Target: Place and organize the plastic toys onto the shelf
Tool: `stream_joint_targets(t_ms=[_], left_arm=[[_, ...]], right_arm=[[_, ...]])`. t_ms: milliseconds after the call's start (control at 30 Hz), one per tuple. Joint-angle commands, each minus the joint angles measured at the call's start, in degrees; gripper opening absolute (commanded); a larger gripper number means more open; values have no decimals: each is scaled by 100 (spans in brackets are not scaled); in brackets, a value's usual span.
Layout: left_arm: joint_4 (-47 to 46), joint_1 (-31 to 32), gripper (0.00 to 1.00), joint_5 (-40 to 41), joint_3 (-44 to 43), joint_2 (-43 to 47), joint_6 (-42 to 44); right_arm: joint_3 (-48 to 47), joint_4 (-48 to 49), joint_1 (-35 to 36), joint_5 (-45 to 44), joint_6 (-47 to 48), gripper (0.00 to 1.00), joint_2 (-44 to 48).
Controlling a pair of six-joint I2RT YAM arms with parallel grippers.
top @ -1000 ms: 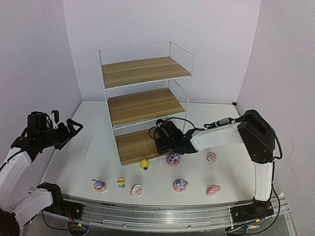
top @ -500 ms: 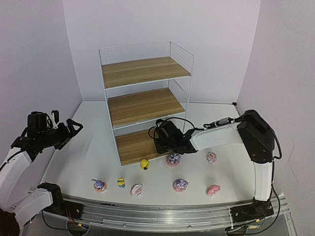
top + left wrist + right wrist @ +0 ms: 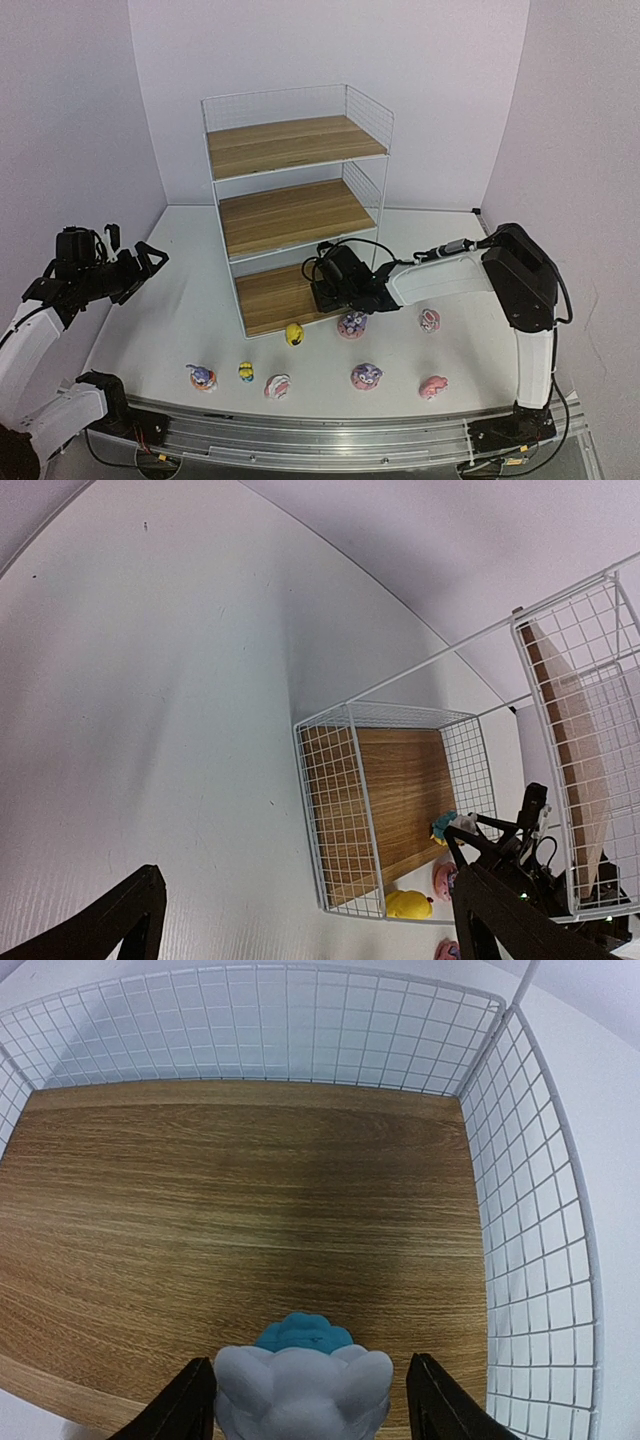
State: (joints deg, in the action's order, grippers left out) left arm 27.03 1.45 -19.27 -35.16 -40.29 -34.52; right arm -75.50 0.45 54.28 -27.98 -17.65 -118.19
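Brown wood fills the right wrist view: it is the bottom board of the shelf, and we look down on it. Our right gripper is poked in at the front of the lowest level. Between its two fingers sits a little toy with a blue top and a pale body. The fingers stand one on each side of the toy, very close, but we cannot tell if they squeeze it or only stand beside it. The toy is at the near edge of the board, toward the right, with the white wire wall close by on that side. All the free wood lies straight ahead of the jaws and to the left. So we think this toy should go in deeper before it is left there, or it may tip off the edge. Our left gripper hangs far off over the left of the table, its fingers wide apart with nothing in them, so the right arm is the near one. The other toys wait on the table in front of the shelf.
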Motion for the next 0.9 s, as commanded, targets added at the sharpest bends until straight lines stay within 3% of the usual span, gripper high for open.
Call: stream_joint_targets(t_ms=[0,433,867], left_arm=[[-91,-22,100,54,-18,38,16],[-92,-22,100,27,-18,66,16],[-83,-22,100,-7,-18,83,7]], right_arm=[[-160,175,-19,-32,54,67,9],[300,177,-19,275,-75,94,698],[846,142,290,520,-105,98,1407]])
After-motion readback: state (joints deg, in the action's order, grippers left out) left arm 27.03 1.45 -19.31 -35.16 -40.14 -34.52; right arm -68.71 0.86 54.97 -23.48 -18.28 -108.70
